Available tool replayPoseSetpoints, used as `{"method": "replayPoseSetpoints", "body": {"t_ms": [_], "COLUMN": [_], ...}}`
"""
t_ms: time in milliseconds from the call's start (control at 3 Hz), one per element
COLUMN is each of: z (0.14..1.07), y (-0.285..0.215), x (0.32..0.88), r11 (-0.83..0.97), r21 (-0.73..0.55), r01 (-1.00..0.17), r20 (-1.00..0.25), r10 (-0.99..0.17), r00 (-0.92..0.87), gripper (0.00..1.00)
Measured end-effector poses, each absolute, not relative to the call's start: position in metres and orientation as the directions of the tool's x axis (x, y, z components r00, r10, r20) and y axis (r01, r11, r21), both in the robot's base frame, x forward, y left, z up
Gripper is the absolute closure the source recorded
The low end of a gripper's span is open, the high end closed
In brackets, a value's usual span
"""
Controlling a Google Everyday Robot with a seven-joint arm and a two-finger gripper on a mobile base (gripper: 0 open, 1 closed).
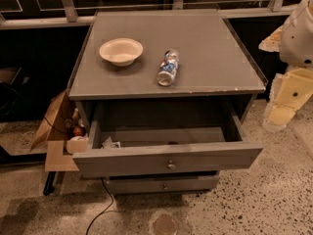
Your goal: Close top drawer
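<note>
The top drawer (122, 163) stands pulled well out of the grey cabinet (220, 77), its front panel with a small round knob (171, 165) towards the camera. On the cabinet's top a pale bowl (121, 51) sits beside a metal drink can lying on its side. The gripper (289, 98) hangs at the right edge, well apart from the drawer; it is spread open.

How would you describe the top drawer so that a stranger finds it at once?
Find the grey cabinet with a bowl and a can on top; the gripper hangs to its right. The top drawer sits directly under that top. Unlike the lower drawer, it is pulled far out.
</note>
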State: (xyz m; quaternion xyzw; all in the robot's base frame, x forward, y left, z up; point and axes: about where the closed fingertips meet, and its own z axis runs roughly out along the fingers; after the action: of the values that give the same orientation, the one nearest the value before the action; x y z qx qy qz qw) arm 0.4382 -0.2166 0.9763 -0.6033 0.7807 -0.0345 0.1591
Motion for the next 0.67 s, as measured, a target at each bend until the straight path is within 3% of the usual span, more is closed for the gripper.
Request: {"method": "replayPoseSetpoints", "body": {"t_ms": [333, 667], "z": [0.9763, 0.9763], "y": [-0.2166, -0.2166], "x": [0.4382, 0.4382], "r11": [0.27, 0.27], "r21": [-0.246, -0.246], "r01": [-0.931, -0.931], "r20": [-0.207, -0.207], "r10": [-0.953, -0.953], "r00": [-0.221, -0.221], "gripper": [0.0, 0.15]}}
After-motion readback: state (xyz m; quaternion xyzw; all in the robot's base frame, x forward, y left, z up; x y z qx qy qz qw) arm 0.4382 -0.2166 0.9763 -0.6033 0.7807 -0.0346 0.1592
